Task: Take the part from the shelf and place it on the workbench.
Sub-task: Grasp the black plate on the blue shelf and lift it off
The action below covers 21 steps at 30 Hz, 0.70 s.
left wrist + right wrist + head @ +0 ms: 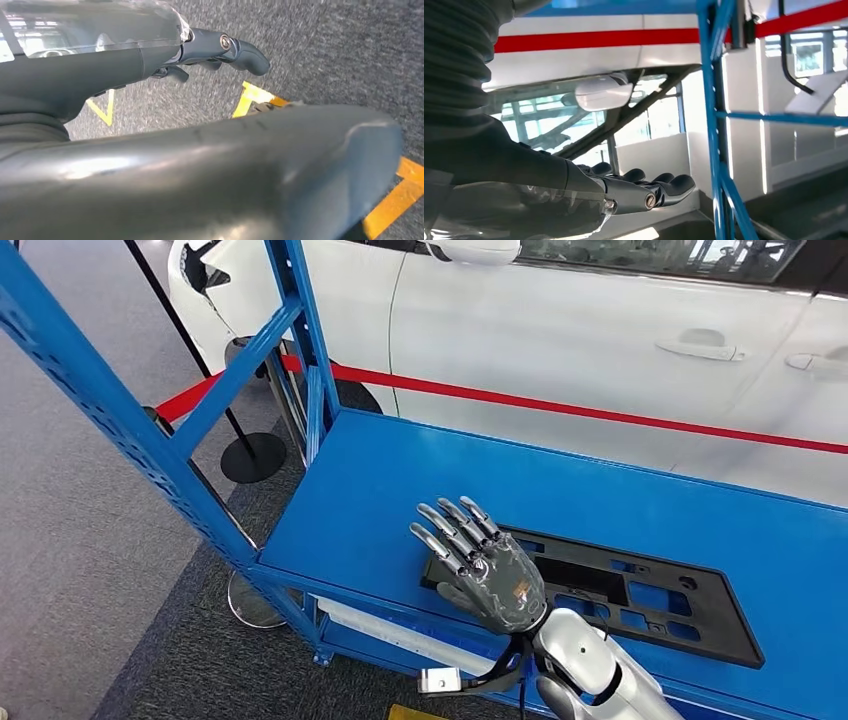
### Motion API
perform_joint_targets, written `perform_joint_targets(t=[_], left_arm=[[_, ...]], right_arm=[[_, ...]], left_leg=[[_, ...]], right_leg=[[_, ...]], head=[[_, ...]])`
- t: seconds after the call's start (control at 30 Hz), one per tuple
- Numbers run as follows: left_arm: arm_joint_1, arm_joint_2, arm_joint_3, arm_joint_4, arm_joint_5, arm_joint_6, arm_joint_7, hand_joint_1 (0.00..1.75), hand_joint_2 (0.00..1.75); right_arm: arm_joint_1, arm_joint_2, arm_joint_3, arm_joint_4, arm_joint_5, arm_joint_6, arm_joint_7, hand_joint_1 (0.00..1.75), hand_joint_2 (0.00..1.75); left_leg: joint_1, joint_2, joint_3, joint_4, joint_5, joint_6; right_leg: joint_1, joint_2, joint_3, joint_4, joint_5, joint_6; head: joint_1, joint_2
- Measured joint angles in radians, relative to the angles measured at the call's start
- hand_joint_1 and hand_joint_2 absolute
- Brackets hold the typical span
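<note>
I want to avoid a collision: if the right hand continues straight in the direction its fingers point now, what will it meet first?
The right hand hovers open over the black part, fingers pointing toward the shelf's back left corner. Straight on, it would probably pass over bare blue shelf and first meet the blue upright post. Height is hard to judge.

The shelf (380,490) looks like painted metal, a smooth blue coat with a mild sheen. On it lies the part (640,595) — matt black, probably moulded plastic. The right hand (480,565) is dark grey with metallic glints on its fingers — its forearm glossy silver. The floor (90,540) is rough grey carpet.
</note>
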Motion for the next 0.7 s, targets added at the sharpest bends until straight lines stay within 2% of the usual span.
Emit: perform_joint_targets(t=[0.07, 0.1, 0.17, 0.23, 0.27, 0.33, 0.37, 0.4, 0.43, 0.47, 0.5, 0.57, 0.6, 0.7], left_arm=[[-0.002, 0.001, -0.003, 0.000, 0.000, -0.001, 0.002, 0.00, 0.00], [-0.003, 0.001, -0.004, 0.000, 0.000, -0.001, 0.004, 0.00, 0.00], [-0.002, 0.001, -0.007, 0.000, -0.001, -0.002, 0.008, 0.00, 0.00], [-0.001, 0.000, -0.009, 0.000, -0.001, -0.005, 0.012, 0.00, 0.00], [-0.002, 0.000, -0.010, 0.000, -0.002, -0.006, 0.014, 0.00, 0.00], [-0.001, -0.001, -0.012, 0.000, -0.003, -0.011, 0.016, 0.00, 0.00], [0.001, -0.001, -0.013, 0.000, -0.004, -0.013, 0.018, 0.00, 0.00], [0.003, -0.001, -0.015, 0.000, -0.006, -0.015, 0.020, 0.00, 0.00], [0.004, -0.001, -0.016, 0.000, -0.008, -0.017, 0.023, 0.00, 0.00], [0.004, -0.002, -0.017, 0.000, -0.009, -0.019, 0.027, 0.00, 0.00], [0.004, -0.002, -0.018, 0.000, -0.010, -0.020, 0.029, 0.00, 0.00], [0.003, -0.003, -0.022, 0.000, -0.010, -0.020, 0.032, 0.00, 0.00], [0.003, -0.003, -0.024, 0.000, -0.011, -0.020, 0.032, 0.00, 0.00], [0.002, -0.003, -0.029, 0.000, -0.011, -0.020, 0.034, 0.00, 0.00]], right_arm=[[0.006, -0.022, 0.001, 0.008, 0.008, -0.002, 0.007, 0.00, 1.75], [0.010, -0.033, 0.002, 0.010, 0.011, -0.002, 0.012, 0.00, 1.75], [0.019, -0.054, 0.004, 0.011, 0.016, 0.000, 0.022, 0.00, 1.75], [0.031, -0.076, 0.005, 0.010, 0.023, 0.004, 0.033, 0.00, 1.75], [0.037, -0.090, 0.005, 0.009, 0.027, 0.005, 0.039, 0.00, 1.75], [0.055, -0.123, 0.005, 0.008, 0.030, 0.005, 0.049, 0.00, 1.75], [0.065, -0.140, 0.004, 0.008, 0.031, 0.006, 0.052, 0.00, 1.75], [0.076, -0.154, 0.003, 0.007, 0.034, 0.006, 0.057, 0.00, 1.75], [0.085, -0.167, 0.001, 0.005, 0.038, 0.008, 0.062, 0.00, 1.75], [0.093, -0.179, -0.002, 0.001, 0.043, 0.010, 0.067, 0.00, 1.75], [0.100, -0.190, -0.006, -0.004, 0.048, 0.012, 0.073, 0.00, 1.75], [0.109, -0.209, -0.015, -0.014, 0.054, 0.016, 0.082, 0.00, 1.75], [0.115, -0.216, -0.018, -0.019, 0.055, 0.018, 0.086, 0.00, 1.75], [0.130, -0.229, -0.022, -0.030, 0.058, 0.020, 0.089, 0.00, 1.75]], left_leg=[[-0.002, 0.000, 0.051, -0.108, 0.037, 0.008], [-0.004, -0.001, 0.059, -0.127, 0.038, 0.014], [-0.005, -0.002, 0.060, -0.131, 0.038, 0.026], [-0.004, -0.002, 0.064, -0.140, 0.043, 0.040], [-0.002, -0.002, 0.066, -0.144, 0.046, 0.045], [-0.002, -0.001, 0.065, -0.145, 0.047, 0.052], [-0.003, -0.001, 0.065, -0.145, 0.047, 0.053], [-0.003, -0.001, 0.064, -0.145, 0.047, 0.053], [-0.003, -0.002, 0.065, -0.144, 0.046, 0.052], [-0.003, -0.002, 0.066, -0.143, 0.045, 0.051], [-0.003, -0.002, 0.067, -0.142, 0.044, 0.049], [-0.007, -0.003, 0.067, -0.137, 0.040, 0.041], [-0.008, -0.003, 0.066, -0.136, 0.038, 0.037], [-0.009, -0.002, 0.067, -0.135, 0.035, 0.021]], right_leg=[[0.003, 0.002, -0.003, 0.008, -0.005, 0.009], [0.004, 0.002, -0.004, 0.010, -0.006, 0.013], [0.004, 0.002, -0.005, 0.009, -0.006, 0.025], [0.001, 0.002, -0.010, 0.029, -0.023, 0.037], [-0.001, 0.002, -0.025, 0.063, -0.046, 0.041], [-0.003, 0.002, -0.081, 0.184, -0.110, 0.048], [-0.004, 0.002, -0.111, 0.243, -0.133, 0.051], [-0.005, 0.001, -0.129, 0.278, -0.138, 0.053], [-0.005, 0.001, -0.128, 0.275, -0.124, 0.053], [-0.006, 0.001, -0.109, 0.234, -0.094, 0.053], [-0.007, 0.001, -0.075, 0.166, -0.057, 0.051], [-0.003, 0.001, -0.018, 0.047, -0.013, 0.043], [-0.001, 0.001, -0.005, 0.018, -0.007, 0.039], [0.000, 0.003, -0.004, 0.008, -0.006, 0.023]], head=[[0.000, 0.000], [0.001, 0.000], [0.002, 0.000], [0.002, 0.000], [0.002, 0.000], [0.003, 0.000], [0.003, 0.000], [0.003, 0.000], [0.003, 0.000], [0.003, 0.000], [0.003, 0.000], [0.003, 0.000], [0.003, 0.000], [0.002, 0.000]])
